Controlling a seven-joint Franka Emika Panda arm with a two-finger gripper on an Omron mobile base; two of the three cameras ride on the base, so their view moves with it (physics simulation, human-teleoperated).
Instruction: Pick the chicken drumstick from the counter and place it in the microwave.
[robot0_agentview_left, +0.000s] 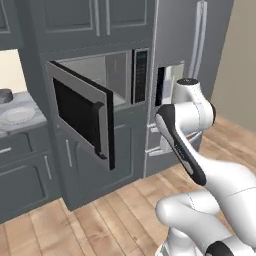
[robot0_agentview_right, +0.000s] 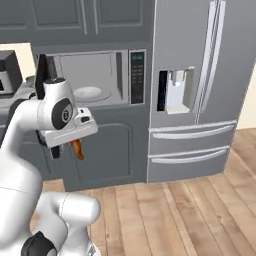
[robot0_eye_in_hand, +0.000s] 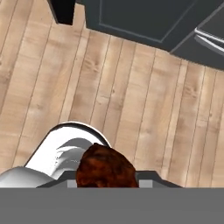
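One microwave (robot0_agentview_right: 92, 80) with door open, white plate (robot0_agentview_right: 89, 93) bare, gripper (robot0_agentview_right: 75, 146) pinching chicken drumstick (robot0_agentview_right: 77, 149) above floor (robot0_agentview_right: 175, 210)

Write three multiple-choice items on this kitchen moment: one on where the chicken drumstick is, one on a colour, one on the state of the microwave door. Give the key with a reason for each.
1. Where is the chicken drumstick?
A. On the turntable
B. Held in the gripper, above the wooden floor
C. On the counter

2. What colour is the plate inside the microwave?
A. White
B. Black
C. Red

3. What state is the microwave door in?
A. Shut
B. Taken off
C. Swung open

Key:
1 B: the right base view shows the reddish-brown piece hanging from the gripper in front of the lower cabinet, and the hand view shows it over floor planks.
2 A: the round plate in the pale cavity is white.
3 C: the left base view shows the door standing out from the cavity.
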